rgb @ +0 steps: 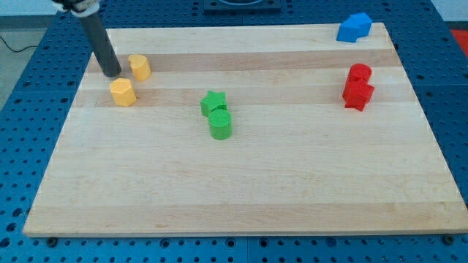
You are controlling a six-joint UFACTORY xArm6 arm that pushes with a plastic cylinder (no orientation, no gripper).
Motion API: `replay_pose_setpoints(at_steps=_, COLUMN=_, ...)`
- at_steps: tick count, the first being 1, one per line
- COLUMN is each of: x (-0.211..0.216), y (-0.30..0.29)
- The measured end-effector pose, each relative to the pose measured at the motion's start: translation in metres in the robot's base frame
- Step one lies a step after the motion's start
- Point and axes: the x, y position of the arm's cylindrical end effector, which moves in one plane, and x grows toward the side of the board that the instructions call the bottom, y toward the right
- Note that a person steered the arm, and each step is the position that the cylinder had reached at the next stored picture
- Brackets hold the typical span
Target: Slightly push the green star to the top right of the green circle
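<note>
The green star (pixel 213 101) lies near the board's middle, touching the top edge of the green circle (pixel 220 125), slightly to its left. My tip (pixel 112 73) is far off at the view's upper left, beside two yellow blocks, well to the left of both green blocks.
A yellow block (pixel 140 66) sits just right of my tip and another yellow block (pixel 123 92) just below it. Two red blocks (pixel 358 86) stand together at the right. A blue block (pixel 354 27) sits at the top right corner of the wooden board (pixel 241 197).
</note>
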Motion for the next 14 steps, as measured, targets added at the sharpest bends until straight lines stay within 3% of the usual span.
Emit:
replay_pose_setpoints(at_steps=1, x=-0.035, y=-0.001)
replay_pose_setpoints(at_steps=2, x=-0.041, y=0.048)
replay_pose_setpoints(at_steps=3, x=-0.034, y=0.069)
replay_pose_setpoints(at_steps=6, x=0.015, y=0.061)
replay_pose_setpoints(at_steps=12, x=0.012, y=0.093)
replay_pose_setpoints(at_steps=13, x=0.011, y=0.171)
replay_pose_setpoints(at_steps=14, x=0.043, y=0.24)
